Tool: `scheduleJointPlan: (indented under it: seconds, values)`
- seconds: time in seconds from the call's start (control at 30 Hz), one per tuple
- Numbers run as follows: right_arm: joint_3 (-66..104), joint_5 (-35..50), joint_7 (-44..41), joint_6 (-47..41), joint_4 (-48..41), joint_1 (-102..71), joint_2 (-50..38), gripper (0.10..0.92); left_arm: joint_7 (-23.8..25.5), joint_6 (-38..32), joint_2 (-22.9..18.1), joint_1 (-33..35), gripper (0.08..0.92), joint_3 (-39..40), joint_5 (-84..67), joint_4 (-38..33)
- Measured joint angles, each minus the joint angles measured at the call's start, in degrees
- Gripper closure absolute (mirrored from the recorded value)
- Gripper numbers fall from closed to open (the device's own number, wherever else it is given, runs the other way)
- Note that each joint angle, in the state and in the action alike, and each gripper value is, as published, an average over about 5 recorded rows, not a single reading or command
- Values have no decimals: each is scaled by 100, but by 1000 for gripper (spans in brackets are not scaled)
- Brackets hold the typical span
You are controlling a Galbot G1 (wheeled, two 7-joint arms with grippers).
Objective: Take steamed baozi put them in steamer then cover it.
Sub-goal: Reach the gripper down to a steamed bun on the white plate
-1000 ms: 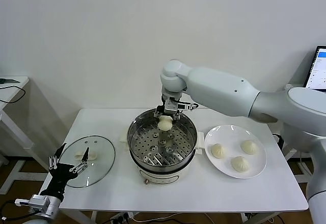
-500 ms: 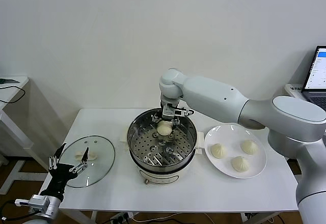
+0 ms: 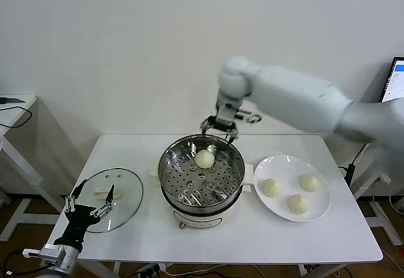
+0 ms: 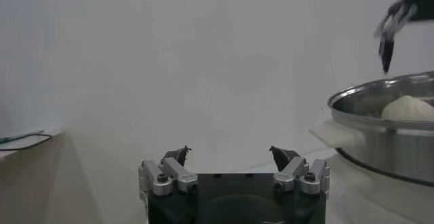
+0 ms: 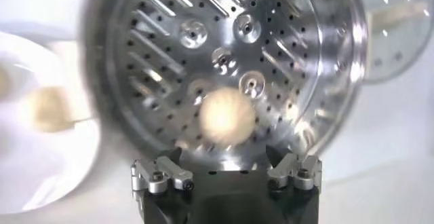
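The shiny steel steamer [image 3: 235,175] stands mid-table with one cream-white baozi [image 3: 204,158] lying on its perforated tray near the far side. The bun also shows in the right wrist view [image 5: 227,114] and the left wrist view [image 4: 409,108]. My right gripper [image 3: 220,128] is open and empty, raised above the steamer's far rim; it also shows in the right wrist view [image 5: 226,159]. Three more baozi [image 3: 271,187] [image 3: 309,182] [image 3: 298,203] lie on a white plate [image 3: 278,163]. My left gripper [image 3: 90,203] is open, raised over the table's front left.
A clear glass lid [image 3: 128,196] with a white handle lies flat on the table's left side, just beyond my left gripper. A laptop screen [image 3: 394,85] stands at the far right, off the table. A small table [image 3: 16,104] stands at the far left.
My right gripper has let go of the baozi, which now rests on the steamer tray. The gripper has risen and moved back to the right, above the far rim. The left arm has barely moved.
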Motion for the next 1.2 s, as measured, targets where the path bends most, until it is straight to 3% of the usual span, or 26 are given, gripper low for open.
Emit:
scheduleJointPlan:
  seconds: [0.27,0.5,1.2]
  values:
    - [-274,707,7,-1286,464,44,-1409,203,-2,-12,10,51,177,86,41,-83]
    - [-131,939,185,-2260,516,-582,-1997,203,4,-21,31,25,177,108,45,-99]
    - [935,557,774,-2975,-638,-2587,-1492,203,10,-39,17,-99,177,243,100,117]
